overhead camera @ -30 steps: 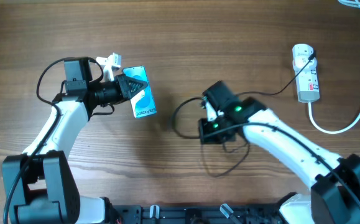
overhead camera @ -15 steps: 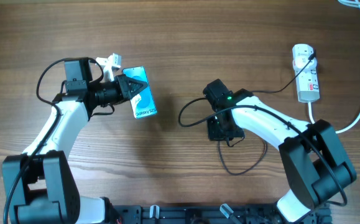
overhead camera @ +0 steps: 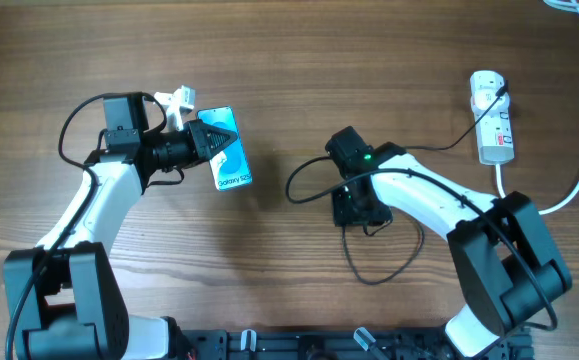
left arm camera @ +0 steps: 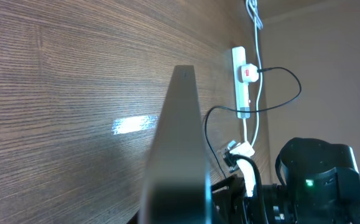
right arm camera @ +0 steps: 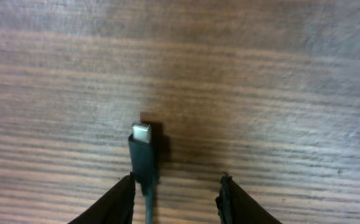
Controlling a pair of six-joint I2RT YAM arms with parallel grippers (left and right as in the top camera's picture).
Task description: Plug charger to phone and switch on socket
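The left arm is angling forward and inward, its tool pinching shut on the phone. The right arm is bending sharply toward the middle, its tool pointing straight down, fingers standing parted.

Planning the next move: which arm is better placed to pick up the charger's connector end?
Right. The right pincer hangs open directly over the charger tip lying on the table, while the left pincer is shut on the phone, away from it.
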